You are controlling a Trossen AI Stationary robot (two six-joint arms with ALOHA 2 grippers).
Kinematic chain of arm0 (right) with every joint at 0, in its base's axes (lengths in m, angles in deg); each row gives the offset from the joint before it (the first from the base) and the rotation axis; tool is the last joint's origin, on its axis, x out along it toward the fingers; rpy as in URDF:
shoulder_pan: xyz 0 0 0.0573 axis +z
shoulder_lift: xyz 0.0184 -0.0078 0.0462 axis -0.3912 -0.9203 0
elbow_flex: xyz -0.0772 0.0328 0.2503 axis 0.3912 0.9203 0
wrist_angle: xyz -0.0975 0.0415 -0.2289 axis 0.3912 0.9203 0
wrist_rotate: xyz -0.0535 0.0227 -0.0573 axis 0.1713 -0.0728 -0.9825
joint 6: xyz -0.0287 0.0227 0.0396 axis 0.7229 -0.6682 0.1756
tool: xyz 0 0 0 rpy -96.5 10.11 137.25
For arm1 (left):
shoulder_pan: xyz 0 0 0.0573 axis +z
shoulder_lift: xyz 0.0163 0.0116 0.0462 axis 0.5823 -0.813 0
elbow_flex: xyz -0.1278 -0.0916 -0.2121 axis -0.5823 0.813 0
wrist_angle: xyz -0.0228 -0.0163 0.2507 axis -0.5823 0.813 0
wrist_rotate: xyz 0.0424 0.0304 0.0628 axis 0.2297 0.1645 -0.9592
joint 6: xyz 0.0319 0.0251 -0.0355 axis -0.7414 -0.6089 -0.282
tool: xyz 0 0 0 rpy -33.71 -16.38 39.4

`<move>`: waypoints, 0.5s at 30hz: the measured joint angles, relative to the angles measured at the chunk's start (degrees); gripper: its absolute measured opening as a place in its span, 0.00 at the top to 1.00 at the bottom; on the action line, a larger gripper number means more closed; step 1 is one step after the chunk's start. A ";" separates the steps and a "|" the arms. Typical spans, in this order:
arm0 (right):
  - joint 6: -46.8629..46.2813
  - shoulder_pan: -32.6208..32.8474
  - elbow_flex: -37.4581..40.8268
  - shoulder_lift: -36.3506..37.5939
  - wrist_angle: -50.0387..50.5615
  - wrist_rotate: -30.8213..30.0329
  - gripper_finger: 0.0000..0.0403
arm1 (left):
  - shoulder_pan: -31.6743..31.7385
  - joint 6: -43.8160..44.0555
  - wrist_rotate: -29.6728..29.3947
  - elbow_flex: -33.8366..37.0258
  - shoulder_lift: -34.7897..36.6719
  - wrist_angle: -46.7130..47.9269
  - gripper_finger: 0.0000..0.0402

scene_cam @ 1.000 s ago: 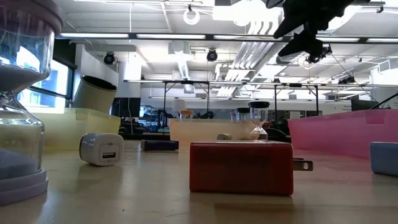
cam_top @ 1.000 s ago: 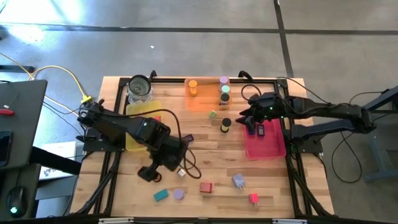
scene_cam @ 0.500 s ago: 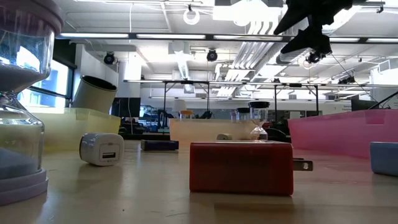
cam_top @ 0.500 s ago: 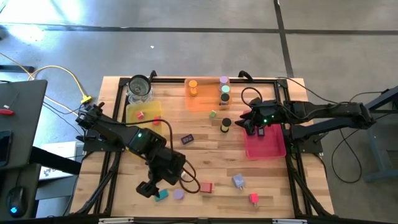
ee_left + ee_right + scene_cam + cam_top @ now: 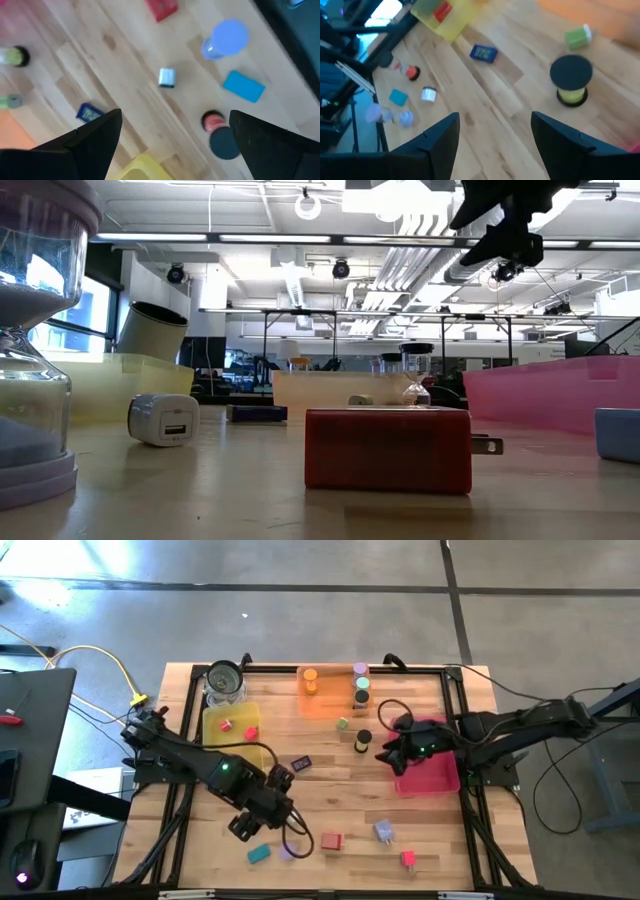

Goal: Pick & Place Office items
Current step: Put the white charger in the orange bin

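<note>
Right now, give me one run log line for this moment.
left gripper: open, empty, above teal block | right gripper: open, empty, near black-capped cylinder | pink tray

From overhead we look straight down on the whole table (image 5: 330, 790). Low down, we look level across its top into the room, close behind a red block (image 5: 388, 450). The left wrist camera looks steeply down, the right one at a slant across the table, and they share the small blue block (image 5: 90, 113).

Small office items lie scattered — a teal block (image 5: 259, 853), red block (image 5: 331, 840), lavender block (image 5: 384, 831) — and a black-capped cylinder (image 5: 362, 741) stands upright.
</note>
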 joint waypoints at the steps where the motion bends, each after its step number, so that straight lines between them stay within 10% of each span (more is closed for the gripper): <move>1: -0.20 0.63 0.00 -0.51 0.07 -0.01 0.42 | 0.31 -0.01 -0.05 0.68 -0.19 0.03 0.10; 15: -3.73 7.88 0.00 -6.72 -2.66 0.02 0.42 | 4.33 -2.52 0.27 13.69 -1.00 -15.58 0.10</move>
